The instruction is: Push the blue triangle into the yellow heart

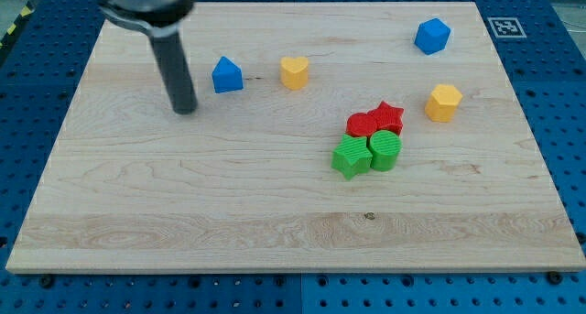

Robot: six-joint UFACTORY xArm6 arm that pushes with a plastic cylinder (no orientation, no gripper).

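The blue triangle (227, 75) sits on the wooden board (183, 204) in the upper left part. The yellow heart (294, 72) lies to its right, a block's width or so apart. My tip (186, 109) rests on the board to the left of and slightly below the blue triangle, with a small gap between them. The dark rod rises from the tip toward the view's top left.
A blue cube-like block (432, 36) sits at the upper right. A yellow hexagon block (443, 102) lies below it. A cluster of a red star (388, 117), a red block (363, 124), a green star (351, 157) and a green round block (385, 151) sits right of centre.
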